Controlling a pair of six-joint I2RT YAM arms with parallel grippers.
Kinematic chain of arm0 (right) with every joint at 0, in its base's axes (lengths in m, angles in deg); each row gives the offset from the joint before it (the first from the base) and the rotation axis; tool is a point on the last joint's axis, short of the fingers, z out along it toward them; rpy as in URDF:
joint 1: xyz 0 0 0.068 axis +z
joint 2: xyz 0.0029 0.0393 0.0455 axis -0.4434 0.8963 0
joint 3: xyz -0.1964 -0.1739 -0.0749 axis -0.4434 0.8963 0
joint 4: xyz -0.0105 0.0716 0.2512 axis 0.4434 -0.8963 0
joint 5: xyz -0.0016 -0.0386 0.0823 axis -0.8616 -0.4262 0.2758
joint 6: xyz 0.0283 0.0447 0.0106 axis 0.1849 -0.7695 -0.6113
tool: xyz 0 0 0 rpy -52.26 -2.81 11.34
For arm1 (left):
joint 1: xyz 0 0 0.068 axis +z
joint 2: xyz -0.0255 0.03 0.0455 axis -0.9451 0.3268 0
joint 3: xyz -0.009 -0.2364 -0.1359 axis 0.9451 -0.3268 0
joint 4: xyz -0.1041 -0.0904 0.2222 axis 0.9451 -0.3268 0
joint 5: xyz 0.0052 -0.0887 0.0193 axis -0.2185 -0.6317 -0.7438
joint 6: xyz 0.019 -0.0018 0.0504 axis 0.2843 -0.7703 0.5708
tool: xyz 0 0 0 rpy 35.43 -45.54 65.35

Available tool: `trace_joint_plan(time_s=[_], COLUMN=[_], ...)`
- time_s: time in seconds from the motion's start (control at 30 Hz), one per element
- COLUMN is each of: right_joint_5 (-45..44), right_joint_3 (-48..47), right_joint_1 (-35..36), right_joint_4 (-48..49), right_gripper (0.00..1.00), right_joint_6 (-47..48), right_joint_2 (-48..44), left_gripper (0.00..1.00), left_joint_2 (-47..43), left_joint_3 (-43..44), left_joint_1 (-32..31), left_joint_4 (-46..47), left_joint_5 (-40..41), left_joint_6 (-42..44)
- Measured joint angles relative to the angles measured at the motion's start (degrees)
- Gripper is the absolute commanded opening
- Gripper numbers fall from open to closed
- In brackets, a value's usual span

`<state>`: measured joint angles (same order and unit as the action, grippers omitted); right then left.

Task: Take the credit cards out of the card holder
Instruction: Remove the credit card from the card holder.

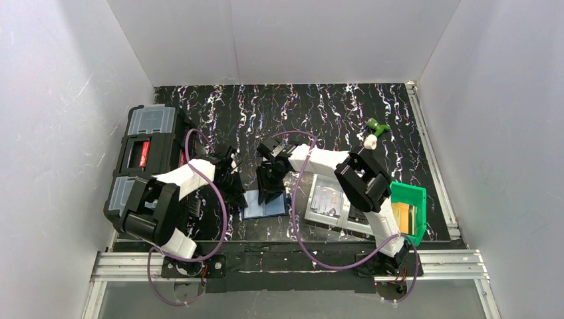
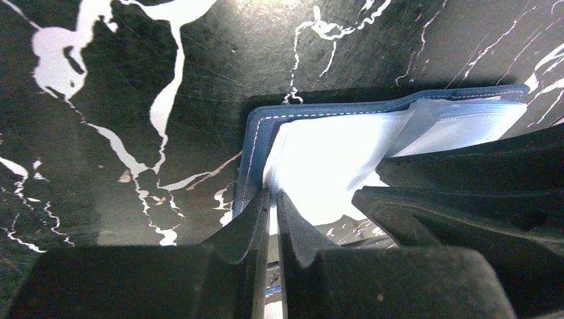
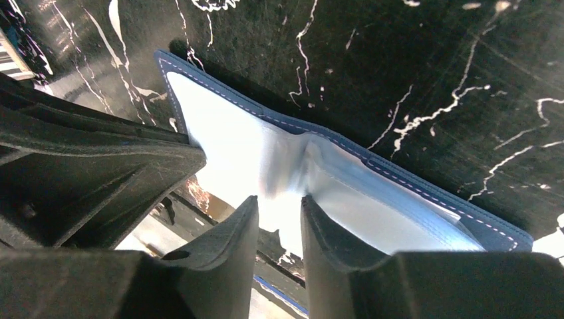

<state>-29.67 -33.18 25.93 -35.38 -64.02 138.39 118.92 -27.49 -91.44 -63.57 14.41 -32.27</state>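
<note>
Left gripper (image 2: 273, 198) nearly closed, pinching pale sleeve (image 2: 332, 159) edge of card holder (image 2: 251, 159), which lies spread lower centre of top view. Right gripper (image 3: 279, 203) narrowly parted above it. Risk: thin sleeve slips, holder lifts, no card caught.

Top camera looks down from high behind, whole tabletop (image 1: 332, 109) in sight; both wrist cameras peer close past their own fingers (image 2: 247, 226) at the same holder (image 2: 319, 159), opposite sides.

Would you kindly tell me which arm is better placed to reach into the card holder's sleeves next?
Probably right. The right gripper hangs with jaws apart over the sleeves, free to pinch. The left gripper looks pinched on the edge of the card holder, steadying it.
</note>
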Motion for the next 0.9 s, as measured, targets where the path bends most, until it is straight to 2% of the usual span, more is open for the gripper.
trace_joint_plan(time_s=[0.1,0.3,0.47,0.67,0.9], right_joint_5=[0.6,0.4,-1.4,-2.8,-2.1], right_joint_3=[1.4,2.1,0.0,-3.2,-3.4], right_joint_1=[-0.3,-0.5,0.0,1.0,1.1], right_joint_4=[1.2,1.4,-1.3,-3.8,-3.7], right_gripper=[0.49,0.50,0.50,0.57,0.60], right_joint_6=[-0.5,-1.0,-1.2,-1.3,-1.3], right_joint_2=[-0.9,-1.7,-1.0,0.6,0.6], left_gripper=[0.00,0.00,0.00,0.00,0.00], left_joint_2=[0.5,0.2,-1.1,-3.5,-7.1], left_joint_3=[0.2,-0.4,-1.8,-3.8,-3.9], left_joint_1=[-0.4,-1.0,-1.3,-1.6,-2.0], left_joint_4=[0.2,1.6,3.3,5.0,5.0], left_joint_5=[-0.2,-0.7,-1.0,-1.3,-1.5], left_joint_6=[-0.8,-3.9,-6.1,-8.5,-8.4])
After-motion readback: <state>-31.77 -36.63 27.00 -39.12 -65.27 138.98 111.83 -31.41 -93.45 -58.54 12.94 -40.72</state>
